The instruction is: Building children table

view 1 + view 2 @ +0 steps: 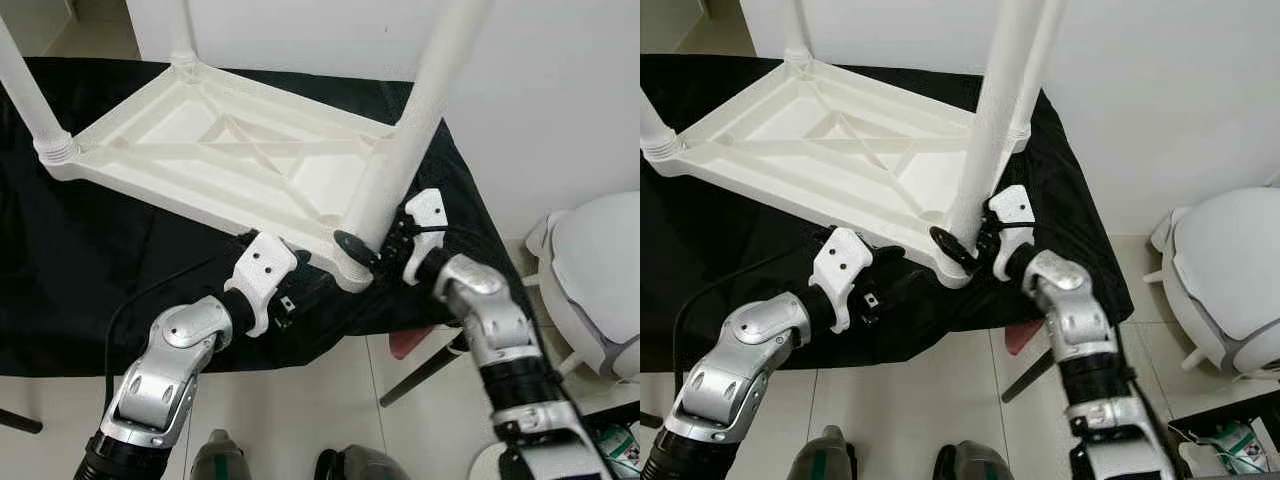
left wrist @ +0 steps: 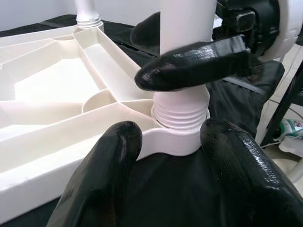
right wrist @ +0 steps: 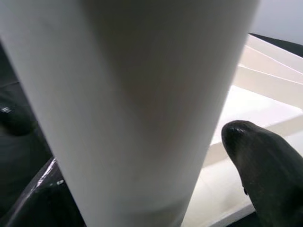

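My right claw (image 1: 372,243) grips the upright table leg (image 1: 400,150) just above its threaded base; my left claw (image 2: 170,142) spreads wide around the upturned tabletop's (image 1: 210,150) corner socket.

The near leg (image 1: 400,150) is running off the top edge, as are the far legs (image 1: 30,90), so their ends are staying out of sight. In the right wrist view the leg is blurring and hiding most of the tabletop (image 3: 265,99). The tabletop (image 1: 220,150) is covering much of the worktop (image 1: 100,280). The right pincer (image 1: 375,250) is partly hiding behind the leg.
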Robot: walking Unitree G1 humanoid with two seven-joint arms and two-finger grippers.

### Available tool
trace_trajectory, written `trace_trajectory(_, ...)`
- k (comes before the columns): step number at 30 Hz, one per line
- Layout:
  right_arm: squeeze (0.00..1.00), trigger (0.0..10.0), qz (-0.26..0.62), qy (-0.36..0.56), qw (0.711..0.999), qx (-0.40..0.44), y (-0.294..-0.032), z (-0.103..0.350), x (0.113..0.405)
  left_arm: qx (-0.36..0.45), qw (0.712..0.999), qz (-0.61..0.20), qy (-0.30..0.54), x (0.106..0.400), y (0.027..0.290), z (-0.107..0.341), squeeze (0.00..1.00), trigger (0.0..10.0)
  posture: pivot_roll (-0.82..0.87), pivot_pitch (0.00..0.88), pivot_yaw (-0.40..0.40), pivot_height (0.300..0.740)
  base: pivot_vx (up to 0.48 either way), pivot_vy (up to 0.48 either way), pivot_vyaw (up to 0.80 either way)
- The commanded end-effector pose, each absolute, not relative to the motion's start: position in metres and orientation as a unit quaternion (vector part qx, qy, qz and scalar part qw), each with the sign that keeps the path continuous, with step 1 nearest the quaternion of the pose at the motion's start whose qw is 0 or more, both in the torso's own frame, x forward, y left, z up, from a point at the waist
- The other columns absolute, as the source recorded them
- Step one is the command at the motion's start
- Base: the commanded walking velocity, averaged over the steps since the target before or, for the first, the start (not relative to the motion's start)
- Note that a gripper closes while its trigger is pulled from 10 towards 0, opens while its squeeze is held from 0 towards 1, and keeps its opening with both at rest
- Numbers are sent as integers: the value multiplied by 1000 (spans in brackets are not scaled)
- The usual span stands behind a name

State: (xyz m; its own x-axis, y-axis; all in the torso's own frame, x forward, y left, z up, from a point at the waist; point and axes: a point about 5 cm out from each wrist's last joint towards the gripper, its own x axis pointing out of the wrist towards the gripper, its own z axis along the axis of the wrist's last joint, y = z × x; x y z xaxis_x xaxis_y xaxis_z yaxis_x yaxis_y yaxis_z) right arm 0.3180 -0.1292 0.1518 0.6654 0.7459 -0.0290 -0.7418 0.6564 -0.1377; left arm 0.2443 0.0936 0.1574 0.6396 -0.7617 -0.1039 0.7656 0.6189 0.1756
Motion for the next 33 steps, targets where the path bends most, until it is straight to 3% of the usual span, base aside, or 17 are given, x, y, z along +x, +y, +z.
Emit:
trace_trajectory(1,0,10000,433,-14,897,-81,-129,153,320,105,909,-403,8,248,93,157,0,10000,39,17,-89,740,0,0,0)
trace_trajectory(3,0,10000,466,-7,880,-90,-121,151,321,106,909,-403,6,248,93,158,0,10000,46,14,-90,740,0,0,0)
trace_trajectory(8,0,10000,487,0,868,-91,-115,148,323,107,909,-402,5,248,93,159,0,10000,54,11,-92,740,0,0,0)
trace_trajectory(9,0,4510,498,2,862,-91,-113,147,324,107,910,-401,4,248,94,159,0,10000,60,10,-94,740,0,0,0)
trace_trajectory(10,0,4510,498,2,862,-91,-113,147,324,107,910,-401,4,248,94,159,0,10000,60,10,-94,740,0,0,0)
trace_trajectory(11,0,0,513,7,854,-86,-112,145,326,108,911,-399,4,248,94,159,0,10000,67,10,-96,740,0,0,0)
trace_trajectory(21,0,0,546,36,834,-74,-114,134,323,109,912,-395,6,246,97,159,0,10000,72,14,-94,740,0,0,0)
trace_trajectory(27,0,0,533,29,843,-67,-118,132,321,108,910,-400,6,246,95,159,0,10000,51,21,-89,740,0,0,0)
trace_trajectory(28,0,7255,516,23,854,-62,-117,134,322,108,910,-401,6,246,95,159,0,10000,49,22,-90,740,0,0,0)
trace_trajectory(29,0,7255,516,23,854,-62,-117,134,322,108,910,-401,6,246,95,159,0,10000,49,22,-90,740,0,0,0)
trace_trajectory(30,0,10000,501,19,863,-59,-117,135,323,107,910,-401,6,246,94,159,0,10000,46,25,-90,740,0,0,0)
trace_trajectory(33,0,10000,456,5,889,-50,-112,138,322,105,908,-405,7,245,92,158,0,10000,38,29,-90,740,0,0,0)
